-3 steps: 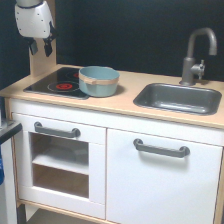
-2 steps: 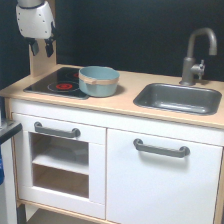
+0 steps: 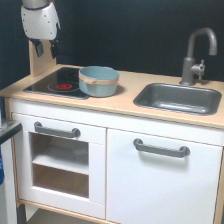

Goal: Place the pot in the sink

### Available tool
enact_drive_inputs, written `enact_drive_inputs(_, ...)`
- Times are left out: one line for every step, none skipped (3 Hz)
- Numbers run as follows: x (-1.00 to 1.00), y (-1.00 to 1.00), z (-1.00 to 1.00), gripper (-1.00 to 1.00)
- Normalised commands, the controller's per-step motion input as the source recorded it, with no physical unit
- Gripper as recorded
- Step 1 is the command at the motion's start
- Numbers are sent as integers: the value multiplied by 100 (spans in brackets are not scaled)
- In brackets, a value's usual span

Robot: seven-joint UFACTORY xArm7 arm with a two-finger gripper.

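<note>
Where hob (image 3: 57,82) ends, pot (image 3: 98,81) sits.

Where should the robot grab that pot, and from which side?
Probably by the rim, from above. The pot sits upright and open on the hob's edge, no handle visible, so one finger could go inside the tan band and one outside. The gripper hangs up at the exterior view's left.

Blue-grey pot (image 3: 99,80), dark grey sink (image 3: 178,98)

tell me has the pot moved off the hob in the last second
No. The pot sits at the hob's right edge as before, apart from the sink.
</note>
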Motion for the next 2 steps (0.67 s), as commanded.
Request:
enact_drive_inputs(89, 14, -3, 100)
enact_drive_inputs(90, 33, -3, 100)
